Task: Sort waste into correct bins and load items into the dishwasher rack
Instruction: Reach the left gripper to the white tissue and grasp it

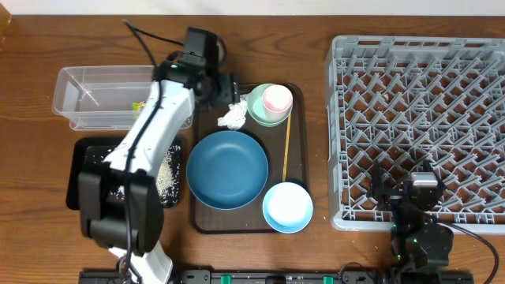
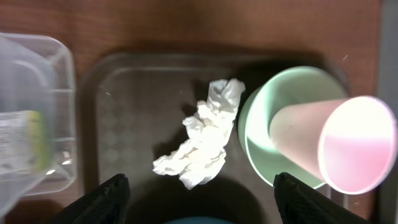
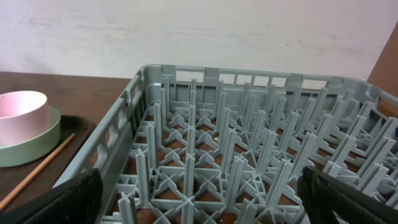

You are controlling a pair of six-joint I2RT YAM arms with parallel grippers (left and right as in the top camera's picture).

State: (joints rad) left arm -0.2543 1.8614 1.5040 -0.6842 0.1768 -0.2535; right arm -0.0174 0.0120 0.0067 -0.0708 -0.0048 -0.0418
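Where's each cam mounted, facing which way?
Overhead: above table, straight down; left arm, right arm show.
Left wrist: over tray, facing down at tissue, cup in bowl; left claw at bottom.
Right wrist: low at rack's near edge, facing wall across pegs; right claw in bottom corners.
Shared: all three see cup and bowl.

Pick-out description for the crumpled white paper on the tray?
Find the brown tray left of the grey rack. At its top-left corner in the overhead view, beside the mint-green bowl holding the pink cup, lies the crumpled white paper. It is the only wrinkled, shapeless thing there; its neighbours are smooth dishes.
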